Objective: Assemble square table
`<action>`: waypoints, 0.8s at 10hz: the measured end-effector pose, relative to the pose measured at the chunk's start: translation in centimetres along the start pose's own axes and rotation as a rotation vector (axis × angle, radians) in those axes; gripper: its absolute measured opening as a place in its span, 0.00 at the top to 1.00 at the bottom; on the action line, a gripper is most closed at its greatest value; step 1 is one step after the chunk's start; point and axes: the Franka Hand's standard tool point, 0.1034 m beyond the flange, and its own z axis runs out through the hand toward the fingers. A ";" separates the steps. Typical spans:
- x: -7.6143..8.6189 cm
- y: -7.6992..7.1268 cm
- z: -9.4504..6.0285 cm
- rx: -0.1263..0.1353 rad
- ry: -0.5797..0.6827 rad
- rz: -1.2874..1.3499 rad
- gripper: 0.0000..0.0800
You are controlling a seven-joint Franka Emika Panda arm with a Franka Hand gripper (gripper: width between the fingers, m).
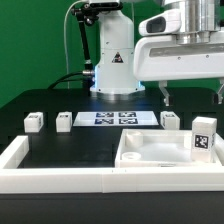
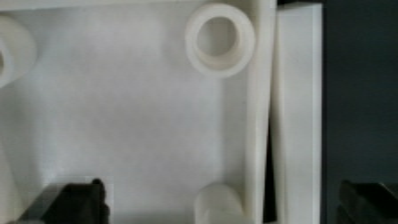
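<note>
**Slab** (image 1: 150, 150): square, white plastic, smooth and faintly glossy, with round raised hollow bosses near the corners. It lay flat at five o'clock in the exterior view, close inside the corner of the rail (image 1: 60, 180).

**Legs**: four small white blocks, each tagged.
- One leg (image 1: 203, 138) stood at the slab's three o'clock edge; whether on it or just beside it could not be told.
- A second leg (image 1: 170, 120) stood just behind the slab at twelve o'clock.
- A third leg (image 1: 65, 120) and a fourth leg (image 1: 35, 122) stood well apart from it, toward ten o'clock.

**Gripper** (image 1: 191, 96): it hung above the slab with its jaws spread wide and nothing in them. In the wrist view the dark fingertips (image 2: 71, 200) stood either side of the slab's edge.

**Step, as judged**: moving back across the slab toward the leg behind it. To do it well, the gripper should come down square, one finger on each side of the leg, clear of the slab. It should close firmly, since smooth plastic would likely slip.

**Marker board** (image 1: 118, 118): thin and flat, at eleven o'clock from the slab.

**Table** (image 1: 60, 145): matte black.
</note>
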 end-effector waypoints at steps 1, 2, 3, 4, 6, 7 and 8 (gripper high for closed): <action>-1.9 0.0 0.3 -0.002 0.007 -0.013 0.19; -3.7 0.2 0.8 -0.008 0.012 -0.023 0.19; -5.1 0.5 1.4 -0.014 0.012 -0.033 0.19; -6.1 0.8 1.8 -0.019 0.005 -0.038 0.19; -6.9 0.9 1.8 -0.019 0.001 -0.043 0.19; -7.3 0.9 1.9 -0.021 -0.005 -0.045 0.19; -7.9 1.0 2.0 -0.023 -0.011 -0.048 0.19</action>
